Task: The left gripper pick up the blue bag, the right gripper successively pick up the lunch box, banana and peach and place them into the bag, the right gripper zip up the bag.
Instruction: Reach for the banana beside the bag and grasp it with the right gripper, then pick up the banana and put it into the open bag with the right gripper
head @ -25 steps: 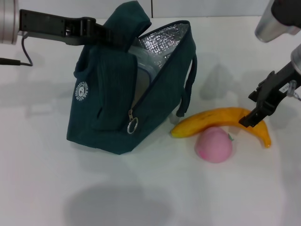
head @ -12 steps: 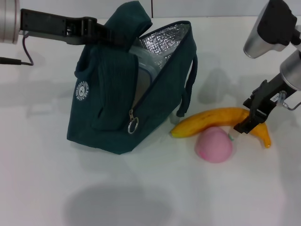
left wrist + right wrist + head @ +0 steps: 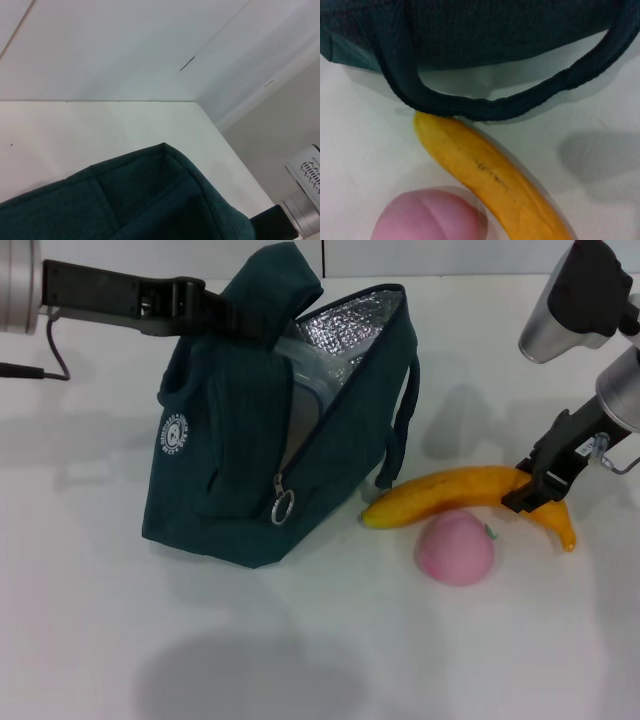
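Note:
The blue bag (image 3: 260, 460) stands open at centre left, its silver lining showing. My left gripper (image 3: 215, 308) is shut on the bag's top flap and holds it up. The lunch box (image 3: 303, 375) lies inside the bag, partly hidden. On the table to the bag's right lies the banana (image 3: 450, 495), with the peach (image 3: 455, 548) touching its near side. My right gripper (image 3: 533, 490) sits over the banana's right part, hiding a short stretch of it. The right wrist view shows the banana (image 3: 490, 172), the peach (image 3: 427, 217) and the bag's loose handle (image 3: 520, 107).
The white table (image 3: 120, 640) carries the bag and the fruit. A black cable (image 3: 40, 365) trails at the far left. The bag's ring zip pull (image 3: 282, 506) hangs on its front side. The right arm's silver link (image 3: 630, 408) hangs above the table's far right.
My right gripper has moved down over the banana's right part. The bag, banana, peach and left arm have stayed put.

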You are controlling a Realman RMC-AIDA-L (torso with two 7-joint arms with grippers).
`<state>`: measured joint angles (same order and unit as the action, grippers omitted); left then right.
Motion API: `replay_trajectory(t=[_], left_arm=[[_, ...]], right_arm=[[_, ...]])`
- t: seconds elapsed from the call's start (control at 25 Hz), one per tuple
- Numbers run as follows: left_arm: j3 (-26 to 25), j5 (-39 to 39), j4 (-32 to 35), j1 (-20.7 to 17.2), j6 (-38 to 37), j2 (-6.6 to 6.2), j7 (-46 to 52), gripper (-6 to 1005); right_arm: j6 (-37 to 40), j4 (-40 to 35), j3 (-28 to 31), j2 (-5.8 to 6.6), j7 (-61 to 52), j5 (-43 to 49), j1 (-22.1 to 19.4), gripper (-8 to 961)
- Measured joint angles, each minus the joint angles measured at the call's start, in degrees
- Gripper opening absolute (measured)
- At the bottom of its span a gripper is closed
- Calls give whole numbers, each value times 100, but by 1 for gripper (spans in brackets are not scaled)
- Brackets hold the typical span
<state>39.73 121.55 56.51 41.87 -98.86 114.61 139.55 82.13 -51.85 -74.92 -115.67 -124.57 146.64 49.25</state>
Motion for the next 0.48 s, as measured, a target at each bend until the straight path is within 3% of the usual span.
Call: replay_trajectory(t=[0.04, 0.32, 0.48], left_arm=[[0, 0, 0, -7, -1, 0, -5, 36], [0, 0, 5, -41, -12, 0, -14, 35], [-6, -1, 1, -60, -19, 0, -15, 35]], right_arm=[[8, 0, -2, 7, -10, 0, -2, 458], [166, -103, 65, 28, -46, 12, -20, 448], [568, -529, 436, 73, -91, 135, -109, 447]])
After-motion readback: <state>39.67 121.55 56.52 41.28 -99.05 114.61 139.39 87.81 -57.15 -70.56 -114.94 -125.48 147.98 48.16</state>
